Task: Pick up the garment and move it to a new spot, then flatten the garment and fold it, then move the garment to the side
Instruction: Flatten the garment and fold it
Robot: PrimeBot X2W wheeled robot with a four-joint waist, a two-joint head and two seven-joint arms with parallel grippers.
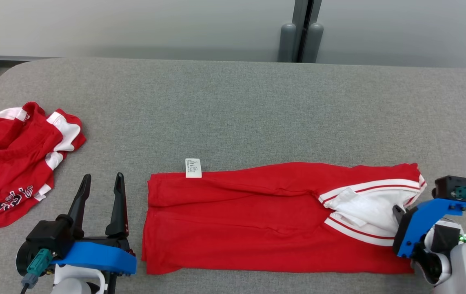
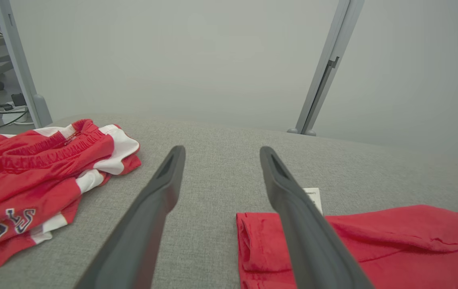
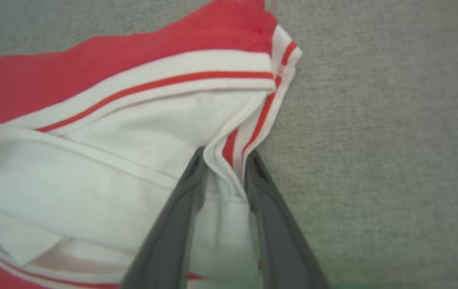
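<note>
The long red cloth garment with white striped trim lay flat across the lower middle and right of the head view, on the grey felt table. The right gripper was closing on its striped right edge. The left gripper stood spread and empty at lower left. Folding seemed in hand: next, that edge wanted lifting and carrying leftward.
</note>
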